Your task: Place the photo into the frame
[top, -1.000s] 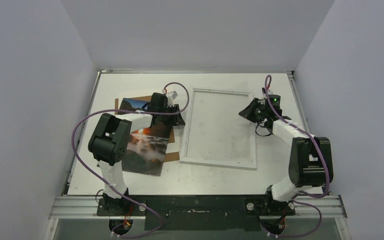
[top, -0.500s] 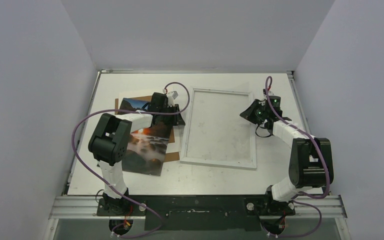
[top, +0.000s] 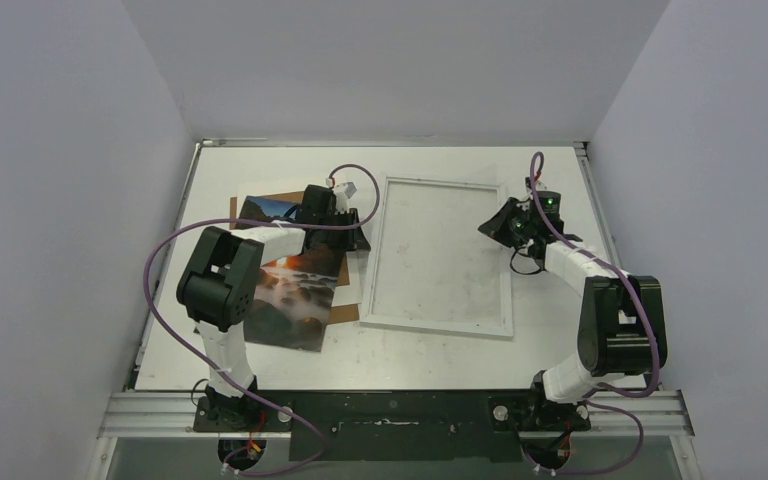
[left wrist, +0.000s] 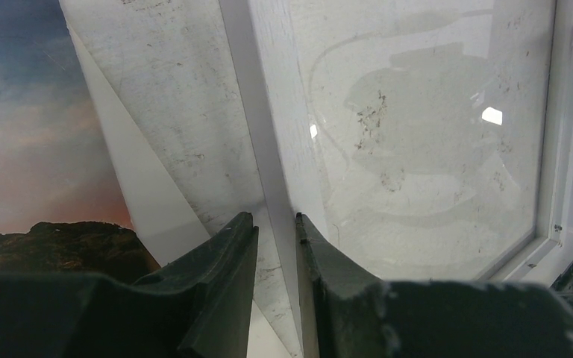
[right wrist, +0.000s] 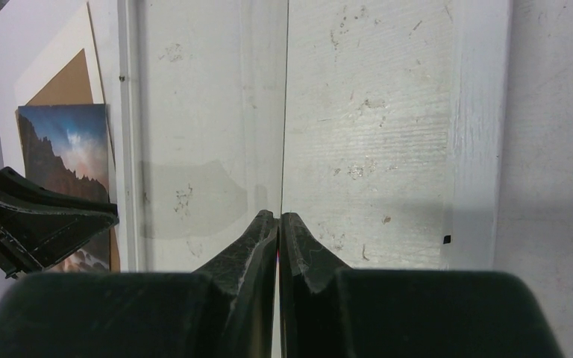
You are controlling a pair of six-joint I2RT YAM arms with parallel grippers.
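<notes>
Photo point(top: 295, 290) lies face up on the left half of the table point(top: 410, 352), wholly outside the frame point(top: 438, 324) and close beside its left rail. It rests on a brown board point(right wrist: 63, 80), which shows past its far edge and at its near right corner. The left arm crosses above the print's upper part. The frame lies at the middle of the table, long side running away from the arm bases, glass side up, with smudges and reflections visible on the pane in the left wrist view. The left gripper point(left wrist: 274, 224) sits about midway along the frame's left rail. Its jaws are drawn narrow and straddle that thin white rail, one finger point(left wrist: 220, 257) on the photo side and the other on the glass side, but the jaws are not clamped on the frame's edge. The photo is just left of these jaws, apart from them and not between them. The right gripper point(right wrist: 279, 218) is at the frame's right rail, toward its far end, well apart from the photo with the whole frame between them. Its jaws are pressed fully together. A fine straight line runs away from their tips across the pane; whether any thin sheet is pinched there cannot be told.
</notes>
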